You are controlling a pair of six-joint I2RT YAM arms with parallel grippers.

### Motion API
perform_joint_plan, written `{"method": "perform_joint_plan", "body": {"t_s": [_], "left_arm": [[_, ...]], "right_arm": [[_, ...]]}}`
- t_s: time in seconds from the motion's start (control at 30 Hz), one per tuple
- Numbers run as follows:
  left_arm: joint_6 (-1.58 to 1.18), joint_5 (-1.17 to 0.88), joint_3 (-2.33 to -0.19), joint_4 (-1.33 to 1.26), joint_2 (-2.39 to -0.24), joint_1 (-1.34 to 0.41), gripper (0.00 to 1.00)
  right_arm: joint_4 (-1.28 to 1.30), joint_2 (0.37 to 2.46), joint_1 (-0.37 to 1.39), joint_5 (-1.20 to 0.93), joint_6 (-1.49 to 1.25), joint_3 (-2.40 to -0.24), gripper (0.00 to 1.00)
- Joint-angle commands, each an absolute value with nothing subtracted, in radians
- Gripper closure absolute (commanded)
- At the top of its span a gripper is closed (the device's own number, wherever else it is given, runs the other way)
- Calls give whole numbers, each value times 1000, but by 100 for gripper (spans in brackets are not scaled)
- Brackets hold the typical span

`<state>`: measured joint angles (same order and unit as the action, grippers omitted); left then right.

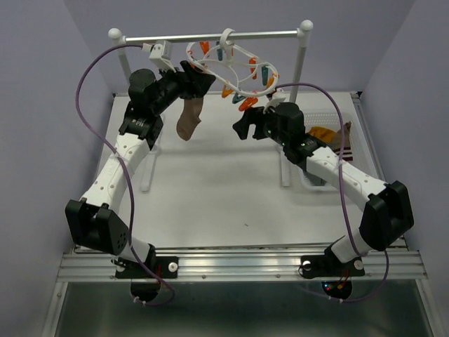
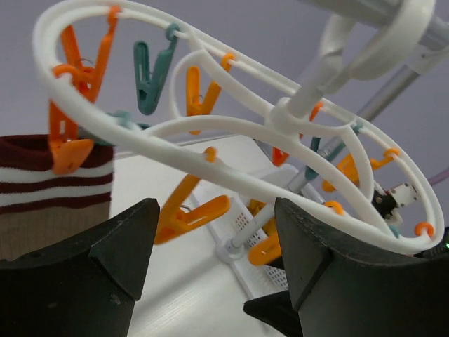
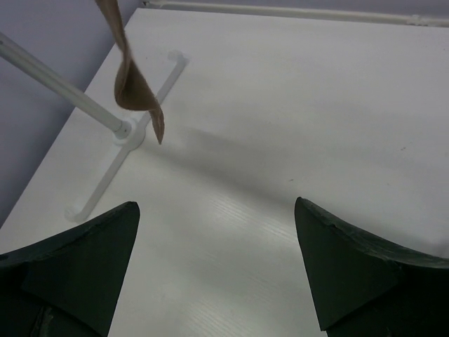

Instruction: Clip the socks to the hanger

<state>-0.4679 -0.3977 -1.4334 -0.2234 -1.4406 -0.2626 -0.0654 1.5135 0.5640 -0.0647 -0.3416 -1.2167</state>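
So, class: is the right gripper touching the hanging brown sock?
Apart. The right wrist view shows the sock dangling well beyond the open right gripper, with bare table visible between them.

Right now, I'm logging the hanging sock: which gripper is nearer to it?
Left. The left gripper is right by the cuff of the sock, at the hanger; the right gripper is apart, to its right.

Rack (image 1: 280, 31): white, two ball-topped posts, metal crossbar, standing at the table's far side
Table (image 1: 224, 203): white, matte
Basket (image 1: 324, 116): white, perforated, beside the right post
Walls (image 1: 42, 84): pale lilac
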Motion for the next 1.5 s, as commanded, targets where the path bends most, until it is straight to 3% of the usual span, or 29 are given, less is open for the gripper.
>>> {"method": "perform_joint_plan", "body": {"t_s": [0.0,0.17,0.37,0.5,0.77,1.0,1.2,1.47], "left_arm": [[-361,-575,-1509,-330,-1453,-311,22],[-288,-696,-1488,-333,-1431,-357,21],[-273,-600,-1341,-359,-1303,-364,18],[-273,-447,-1276,-335,-1229,-364,1],[-198,-307,-1168,-235,-1122,-364,1],[-114,-117,-1095,-137,-1048,-365,1],[98,-224,-1026,-207,-1009,-365,1],[282,-385,-1014,-343,-1049,-367,1]], "right_arm": [[-86,1514,565,-90,-318,-1276,3],[-86,1514,565,-90,-308,-1281,6],[-86,1505,565,-78,-310,-1261,6],[-84,1490,565,-77,-305,-1238,3],[-48,1402,565,64,-287,-1141,0],[141,1350,534,186,-369,-1065,0],[187,1301,494,173,-411,-976,0],[202,1285,485,207,-402,-1012,0]]}}
